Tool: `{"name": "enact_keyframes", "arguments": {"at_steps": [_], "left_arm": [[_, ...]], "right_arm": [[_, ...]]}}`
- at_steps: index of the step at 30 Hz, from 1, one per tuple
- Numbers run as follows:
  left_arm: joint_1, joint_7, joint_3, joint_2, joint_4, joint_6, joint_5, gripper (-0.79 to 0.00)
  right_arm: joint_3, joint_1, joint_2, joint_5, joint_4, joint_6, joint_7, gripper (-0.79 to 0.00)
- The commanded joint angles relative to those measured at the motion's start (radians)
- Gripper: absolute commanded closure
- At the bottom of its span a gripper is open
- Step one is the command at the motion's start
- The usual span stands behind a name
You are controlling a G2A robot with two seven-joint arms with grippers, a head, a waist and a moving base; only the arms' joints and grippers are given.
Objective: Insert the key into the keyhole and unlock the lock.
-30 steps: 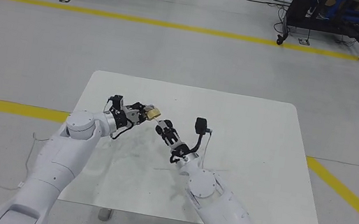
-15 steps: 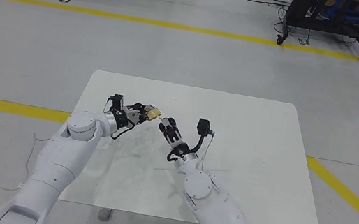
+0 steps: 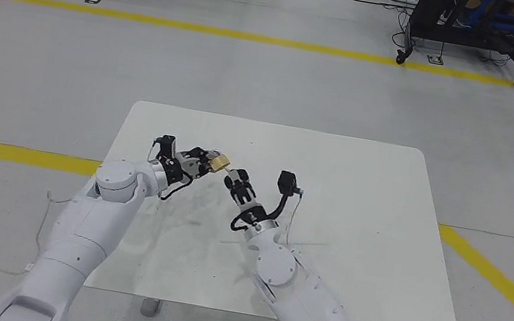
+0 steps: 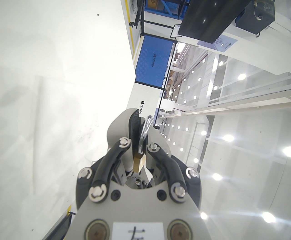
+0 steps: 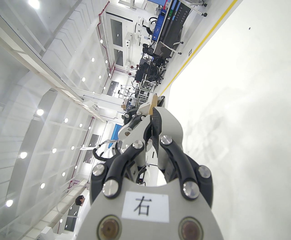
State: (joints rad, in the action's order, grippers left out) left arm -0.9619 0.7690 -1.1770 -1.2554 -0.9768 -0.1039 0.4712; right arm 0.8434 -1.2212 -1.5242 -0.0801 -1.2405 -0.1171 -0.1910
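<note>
My left gripper (image 3: 213,162) hangs above the table's left middle, shut on a brass padlock (image 3: 220,162). In the left wrist view the brass body (image 4: 138,162) sits deep between the fingers and the silver shackle (image 4: 146,127) reaches the tips of that gripper (image 4: 142,127). My right gripper (image 3: 233,178) is shut just right of the padlock, its tips nearly touching it. In the right wrist view the padlock's brass body, seen edge-on (image 5: 153,103), shows past the tips of the right gripper (image 5: 151,113), held by the left gripper (image 5: 136,116).
Both grippers hover over the white table (image 3: 356,237), whose surface is bare around them. Yellow floor lines run behind and beside the table. Racks and carts stand far off at the back.
My right gripper has edged a little left and away from me, closer to the padlock. The left gripper and padlock have stayed where they were.
</note>
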Motion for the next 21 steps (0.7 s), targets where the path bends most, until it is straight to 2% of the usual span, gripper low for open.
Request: {"name": "enact_keyframes", "arguments": {"at_steps": [1, 20, 21], "left_arm": [[-0.001, 0.0, -0.001, 0.0, -0.002, -0.001, 0.0, 0.0], [-0.007, 0.028, 0.004, 0.003, -0.021, 0.023, -0.025, 0.0], [-0.006, 0.031, 0.005, 0.004, -0.022, 0.022, -0.026, 0.0]], "right_arm": [[-0.004, 0.001, -0.004, -0.004, 0.002, 0.002, 0.0, 0.0], [0.009, 0.024, -0.029, 0.018, 0.045, -0.04, 0.04, 0.0], [0.012, 0.025, -0.03, 0.02, 0.048, -0.047, 0.042, -0.256]]}}
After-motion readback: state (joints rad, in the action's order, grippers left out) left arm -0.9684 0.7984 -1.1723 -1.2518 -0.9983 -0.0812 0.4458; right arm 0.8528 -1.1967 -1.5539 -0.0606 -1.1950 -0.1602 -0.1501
